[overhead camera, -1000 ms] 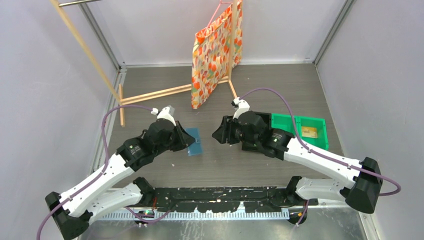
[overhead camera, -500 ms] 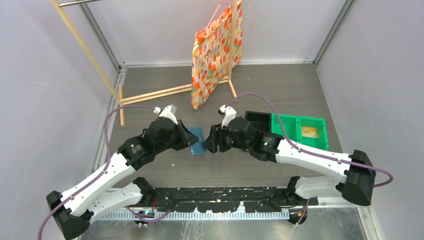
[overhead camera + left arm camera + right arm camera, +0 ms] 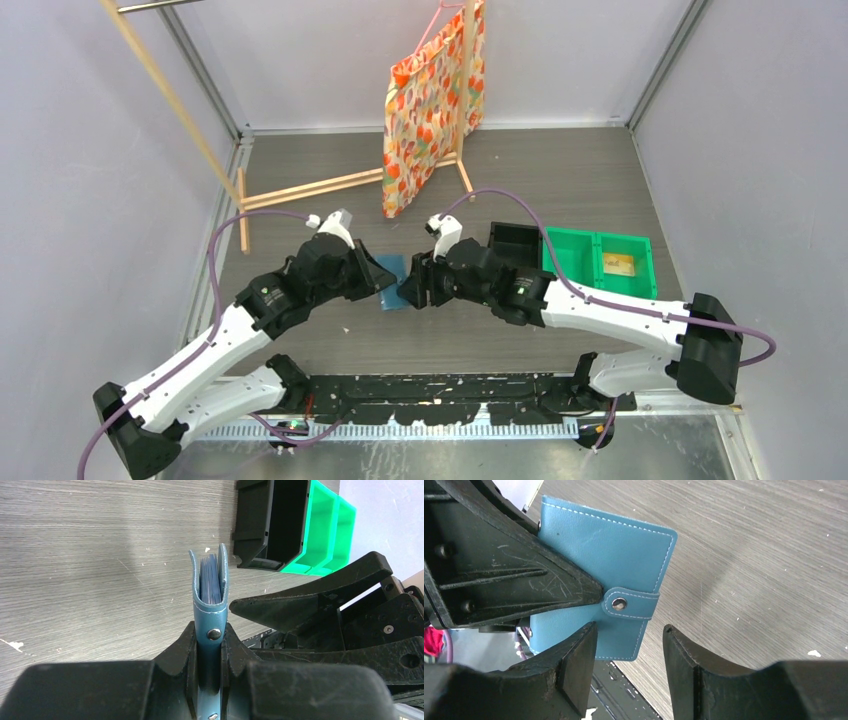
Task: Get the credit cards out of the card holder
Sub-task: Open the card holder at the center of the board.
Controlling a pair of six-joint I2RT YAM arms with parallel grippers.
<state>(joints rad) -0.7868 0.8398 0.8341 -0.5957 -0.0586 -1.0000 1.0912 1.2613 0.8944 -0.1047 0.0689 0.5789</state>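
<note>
The teal-blue card holder (image 3: 392,283) is held off the table, on edge, in my left gripper (image 3: 372,278). In the left wrist view the jaws are shut on the holder's (image 3: 209,605) snap strap side, and its far edge gapes slightly, showing bluish sleeve leaves (image 3: 210,577). No card colours show. My right gripper (image 3: 411,290) is open right next to the holder. In the right wrist view the holder (image 3: 604,565) is folded with its snap strap (image 3: 630,603) fastened, just beyond my open fingertips (image 3: 586,645).
A black bin (image 3: 515,243) and a green two-part bin (image 3: 600,262) with a tan card (image 3: 619,265) stand to the right. A patterned orange bag (image 3: 425,100) hangs from a wooden rack (image 3: 300,185) at the back.
My right arm has moved slightly left to the card holder, its open jaws now at the holder's edge. The left gripper has kept holding the holder nearly still.
</note>
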